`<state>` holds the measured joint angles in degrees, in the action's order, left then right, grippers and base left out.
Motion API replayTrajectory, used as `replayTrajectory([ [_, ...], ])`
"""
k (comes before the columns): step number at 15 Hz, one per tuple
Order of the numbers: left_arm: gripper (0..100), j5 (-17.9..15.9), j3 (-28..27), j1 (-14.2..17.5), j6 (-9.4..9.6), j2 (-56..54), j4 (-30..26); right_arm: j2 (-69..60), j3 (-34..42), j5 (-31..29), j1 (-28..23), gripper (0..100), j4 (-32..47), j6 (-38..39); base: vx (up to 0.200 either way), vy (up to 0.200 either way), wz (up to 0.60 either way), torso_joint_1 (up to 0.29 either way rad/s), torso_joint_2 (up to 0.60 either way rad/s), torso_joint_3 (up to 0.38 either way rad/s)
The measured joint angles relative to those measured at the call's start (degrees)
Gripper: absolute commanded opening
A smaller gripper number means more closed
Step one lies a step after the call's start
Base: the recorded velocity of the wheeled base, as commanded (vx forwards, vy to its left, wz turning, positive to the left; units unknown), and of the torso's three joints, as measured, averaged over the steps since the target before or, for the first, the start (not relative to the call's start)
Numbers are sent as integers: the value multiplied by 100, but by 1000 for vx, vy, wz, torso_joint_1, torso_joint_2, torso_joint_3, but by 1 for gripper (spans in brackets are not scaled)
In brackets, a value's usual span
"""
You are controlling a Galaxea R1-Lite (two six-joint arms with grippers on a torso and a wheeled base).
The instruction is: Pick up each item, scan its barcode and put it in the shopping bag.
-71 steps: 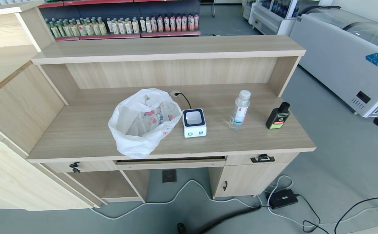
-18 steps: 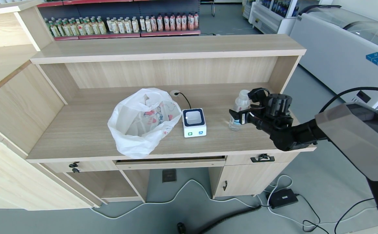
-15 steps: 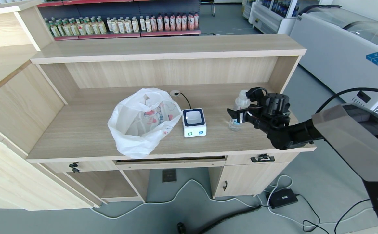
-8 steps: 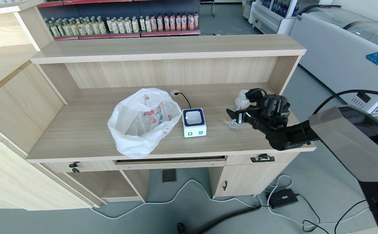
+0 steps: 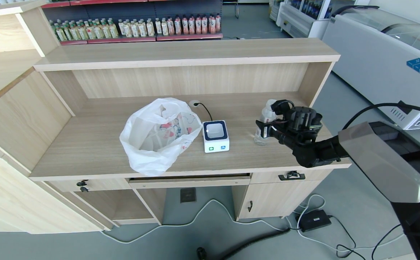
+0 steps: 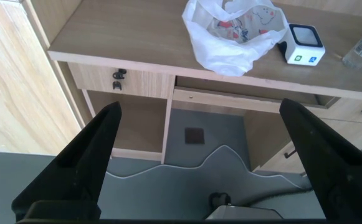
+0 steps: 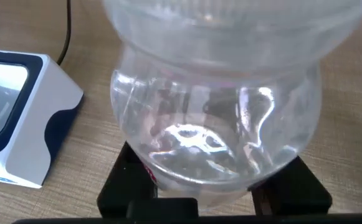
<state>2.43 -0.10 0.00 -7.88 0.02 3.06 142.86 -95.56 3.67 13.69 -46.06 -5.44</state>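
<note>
R gripper was on the water bottle, which stood upright on the counter, well to the right of the scanner. A few sec earlier the R arm was barely in frame. About 1 s back it was already at the bottle w/ jaws set wider. Over the last half sec the near jaw pulled in toward the bottle, wrist approx. static.

Jaws now narrow and clamped on the bottle's lower half. In the R wrist view the bottle sat between the dark pads w/ no visible gap. The bottle's base hadn't shifted rel. to the scanner, so it was not lifted yet.

L gripper hung in front of the counter, left of the scanner and above counter level, jaws wide, holding nothing.

Shopping bag lay just left of the scanner, mouth open, same spot as before. Scanner window faced up.

Judgement:
- Grasp step looked basically done; no item scanned or bagged yet.
- Next would be lift, carry left, and present the label's barcode to the scanner window, then drop into the bag.
- Risk: the thin clear bottle may flex or slip in the grip, and the label side may need rotating to face the window.
</note>
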Motion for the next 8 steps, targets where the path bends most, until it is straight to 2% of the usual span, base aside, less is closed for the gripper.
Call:
replayTrajectory([
  [8,100,0,0,0,0,0,0,-59,-30,7,-107,0,49,-30,0,0,0,0,0,0],
])
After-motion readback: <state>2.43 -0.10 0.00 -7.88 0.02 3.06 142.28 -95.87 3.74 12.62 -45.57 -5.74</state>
